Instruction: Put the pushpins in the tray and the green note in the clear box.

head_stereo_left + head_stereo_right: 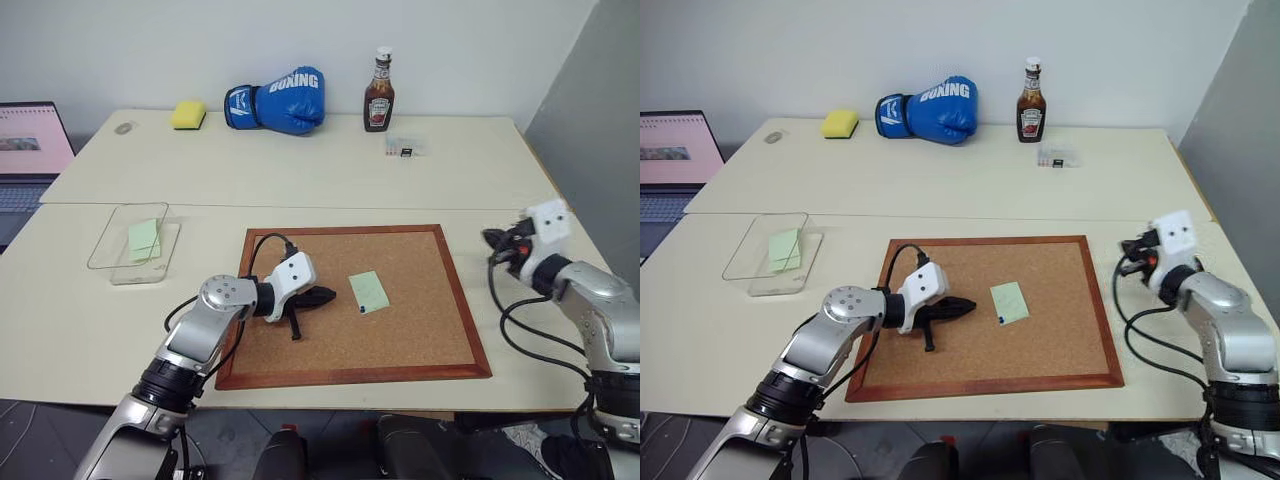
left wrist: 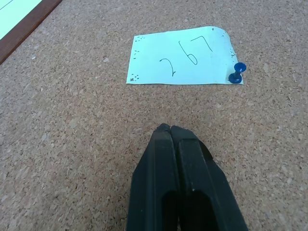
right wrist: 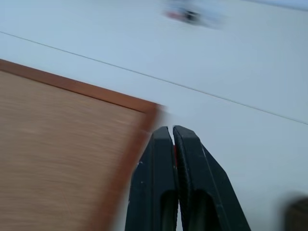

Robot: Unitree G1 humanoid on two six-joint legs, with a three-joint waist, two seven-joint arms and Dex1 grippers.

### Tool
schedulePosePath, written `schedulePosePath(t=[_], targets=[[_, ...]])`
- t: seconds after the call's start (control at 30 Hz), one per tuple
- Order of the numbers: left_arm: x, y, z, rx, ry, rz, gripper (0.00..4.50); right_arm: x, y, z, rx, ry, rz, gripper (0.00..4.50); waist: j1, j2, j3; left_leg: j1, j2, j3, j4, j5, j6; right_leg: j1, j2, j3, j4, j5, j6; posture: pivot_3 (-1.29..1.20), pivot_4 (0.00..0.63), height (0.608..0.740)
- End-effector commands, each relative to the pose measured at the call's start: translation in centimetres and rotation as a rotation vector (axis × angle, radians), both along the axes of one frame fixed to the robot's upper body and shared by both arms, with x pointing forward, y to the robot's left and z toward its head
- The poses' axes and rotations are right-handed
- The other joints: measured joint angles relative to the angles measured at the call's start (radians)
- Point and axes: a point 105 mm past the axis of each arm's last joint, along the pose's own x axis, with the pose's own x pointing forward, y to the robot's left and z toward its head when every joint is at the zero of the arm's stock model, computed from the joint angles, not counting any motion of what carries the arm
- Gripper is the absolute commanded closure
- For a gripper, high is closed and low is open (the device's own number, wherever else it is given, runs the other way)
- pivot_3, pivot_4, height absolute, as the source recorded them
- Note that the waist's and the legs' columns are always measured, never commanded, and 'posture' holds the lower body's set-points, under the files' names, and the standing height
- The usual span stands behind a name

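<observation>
Two grippers work over one cork board (image 1: 400, 340), which lies at the near edge of the table (image 1: 300, 180). Nearest, at left, the left gripper (image 1: 325, 296) hovers low over the cork with its fingers pressed together and nothing between them, pointing toward the one green note (image 1: 368, 292) on the board, presumably lined up for the pin that fastens it. One blue pushpin (image 2: 236, 74) pierces a corner of that note, which explains why the paper lies flat and fixed; a second corner curls slightly free. At the right edge of the table, off the board, the right gripper (image 1: 497, 240) is held up, fingers together; a sliver of red shows in the seam between them, possibly a pin, though this cannot be confirmed. Farther left stands one clear box (image 1: 120, 240), already containing one green note (image 1: 144, 238). No tray is identifiable among these objects. Along the far edge sit one small clear case (image 1: 406, 147), one sauce bottle (image 1: 379, 92), one blue boxing glove (image 1: 280, 100) and one yellow sponge (image 1: 188, 114); one laptop (image 1: 30, 150) occupies the far left.
</observation>
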Motion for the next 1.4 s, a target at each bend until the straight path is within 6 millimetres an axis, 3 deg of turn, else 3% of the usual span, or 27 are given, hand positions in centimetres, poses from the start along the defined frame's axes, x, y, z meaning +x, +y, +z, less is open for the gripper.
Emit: schedulePosePath(t=[0.03, 0.17, 0.37, 0.77, 0.9, 0.93, 1.23, 1.4], targets=[[-1.2, 0.6, -3.5, 0.083, 0.121, 0.002, 4.50, 0.2, -3.0, 1.5, -0.038, -0.066, -0.124, 4.44, 0.000, 0.000, 0.000, 0.000, 0.000, 0.000, 0.000, 0.000, 0.000, 0.000, 0.000, 0.000, 0.000, 0.000, 0.001, 0.00, 0.150, 0.740], [-1.2, 0.7, -3.6, 0.083, 0.125, 0.002, 4.50, 0.5, -5.0, 0.7, 0.014, -0.052, -0.222, 4.44, -0.001, 0.001, 0.000, 0.000, 0.000, 0.000, 0.000, 0.000, 0.000, 0.000, 0.000, 0.000, 0.000, 0.001, 0.001, 0.00, 0.150, 0.740], [-1.4, 0.6, -3.7, 0.077, 0.130, 0.002, 4.50, 1.6, -6.1, -1.0, 0.069, -0.019, -0.278, 4.44, -0.003, 0.001, 0.000, 0.000, 0.000, 0.000, 0.000, 0.000, 0.000, 0.000, 0.000, 0.001, 0.000, 0.001, 0.001, 0.00, 0.150, 0.740], [-1.6, 0.9, -3.7, 0.078, 0.132, 0.014, 4.50, 2.1, -5.5, -3.8, 0.122, 0.067, -0.266, 4.44, -0.006, 0.001, -0.001, 0.001, 0.000, 0.000, 0.000, 0.000, 0.000, 0.001, 0.000, 0.001, 0.000, 0.001, 0.002, 0.00, 0.150, 0.740], [-1.6, 0.8, -3.7, 0.077, 0.132, 0.014, 4.50, 2.1, -5.6, -3.5, 0.088, 0.053, -0.259, 3.76, -0.006, 0.001, -0.001, 0.001, 0.000, 0.000, 0.000, 0.000, 0.000, 0.001, 0.000, 0.001, 0.000, 0.001, 0.002, 0.00, 0.150, 0.740], [-1.6, 0.8, -3.7, 0.077, 0.132, 0.014, 4.50, 2.1, -5.5, -3.3, 0.088, 0.041, -0.258, 3.41, -0.006, 0.001, -0.001, 0.001, 0.000, 0.000, 0.000, 0.000, 0.000, 0.001, 0.000, 0.001, 0.000, 0.001, 0.002, 0.00, 0.150, 0.740], [-1.3, 0.7, -3.6, 0.076, 0.124, 0.013, 4.50, 1.8, -4.8, -0.3, 0.025, -0.087, -0.208, 1.65, -0.006, 0.002, -0.001, 0.000, 0.000, 0.000, 0.000, 0.000, 0.000, 0.001, 0.000, 0.001, 0.000, 0.001, 0.002, 0.00, 0.150, 0.740], [-1.0, 0.4, -3.6, 0.076, 0.120, 0.007, 4.50, 1.5, -2.9, 2.4, -0.030, -0.183, -0.122, 1.65, -0.006, 0.002, -0.001, 0.001, 0.000, 0.000, 0.000, 0.000, 0.000, 0.001, 0.000, 0.001, 0.000, 0.001, 0.002, 0.00, 0.150, 0.740]])
